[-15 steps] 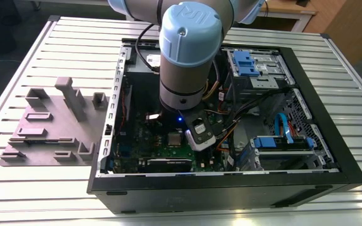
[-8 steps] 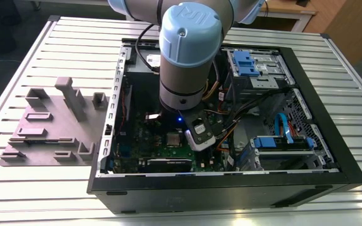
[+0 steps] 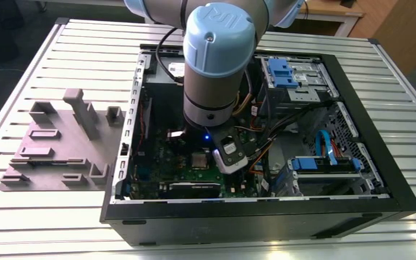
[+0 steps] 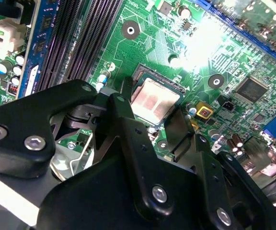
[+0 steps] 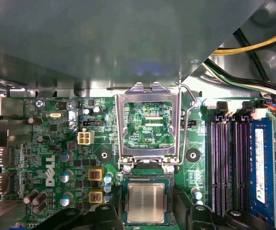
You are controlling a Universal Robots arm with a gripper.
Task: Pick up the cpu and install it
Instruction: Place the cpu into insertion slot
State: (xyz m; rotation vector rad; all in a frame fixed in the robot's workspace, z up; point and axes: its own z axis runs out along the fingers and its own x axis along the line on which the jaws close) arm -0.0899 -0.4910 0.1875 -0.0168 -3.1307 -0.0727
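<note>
The cpu (image 5: 146, 202), a small square chip with a silvery top, lies flat in its socket on the green motherboard (image 5: 56, 143). In the second wrist view the cpu (image 4: 155, 99) sits between my two black fingers. My gripper (image 5: 147, 210) is open and straddles the chip, one finger (image 5: 110, 216) on each side, with a narrow gap to the chip's edges. The socket's metal frame (image 5: 147, 96) stands flipped open beside the chip, its wire lever (image 5: 189, 103) raised. In the exterior view the cpu (image 3: 199, 160) lies just beside my wrist, low inside the case.
A grey power-supply box (image 5: 104, 43) looms close over the socket. Long black memory slots (image 5: 229, 158) and yellow and black cables (image 5: 253, 48) run alongside. The open black case (image 3: 266, 216) holds blue drive bays (image 3: 291, 73). A grey fixture block (image 3: 56, 141) lies at the exterior view's left.
</note>
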